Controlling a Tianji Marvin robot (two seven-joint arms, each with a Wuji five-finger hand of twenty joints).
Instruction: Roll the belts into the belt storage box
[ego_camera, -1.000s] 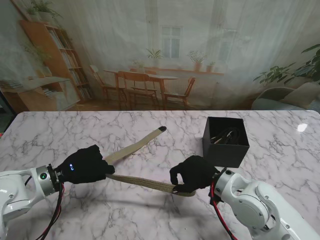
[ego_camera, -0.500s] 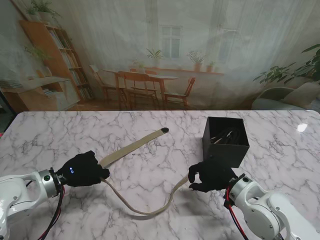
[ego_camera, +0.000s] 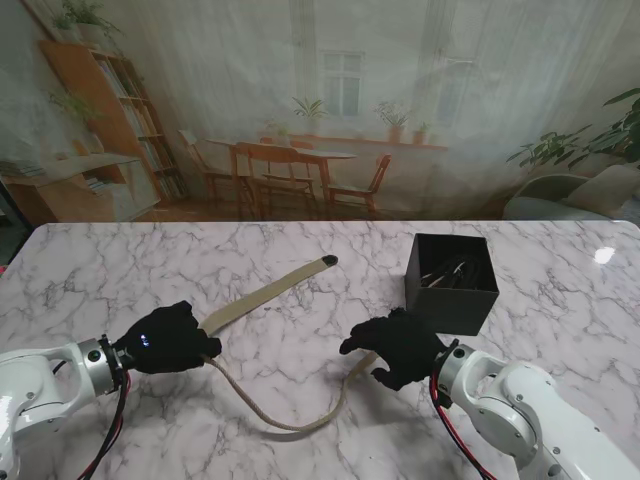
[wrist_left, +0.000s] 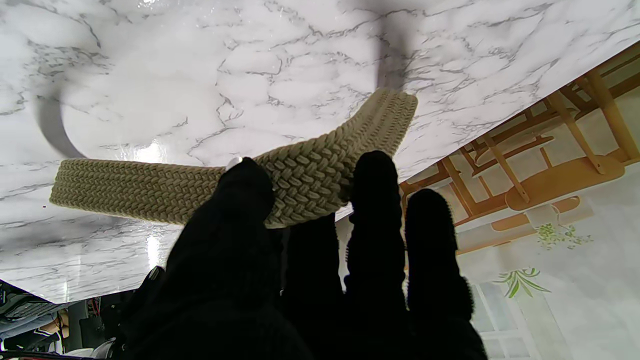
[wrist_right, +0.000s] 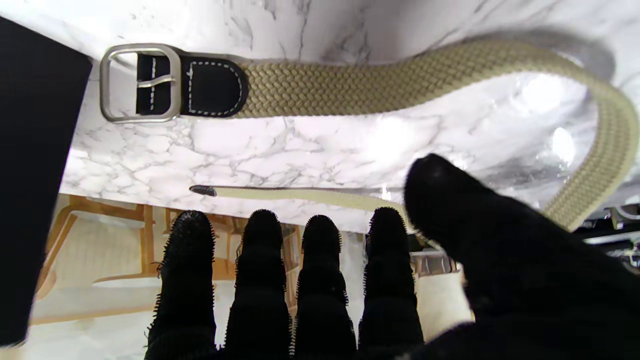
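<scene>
While the left robot hand (ego_camera: 168, 338) pinches the belt (ego_camera: 268, 296), the right robot hand (ego_camera: 398, 346) hovers

A staged robot test set, not a real home: the marble-patterned tabletop (ego_camera: 300, 250) ends against a printed backdrop (ego_camera: 330, 110) picturing a dining room with bookshelf, wooden chairs, window and houseplants.

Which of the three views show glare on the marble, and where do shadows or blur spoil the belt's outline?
Stand view: a white glare patch on the table at far right. Left wrist view: the belt is sharp, casting a soft dark shadow; small glints beside it. Right wrist view: bright glare beside the belt's curve, which blurs; the buckle stays crisp.
</scene>
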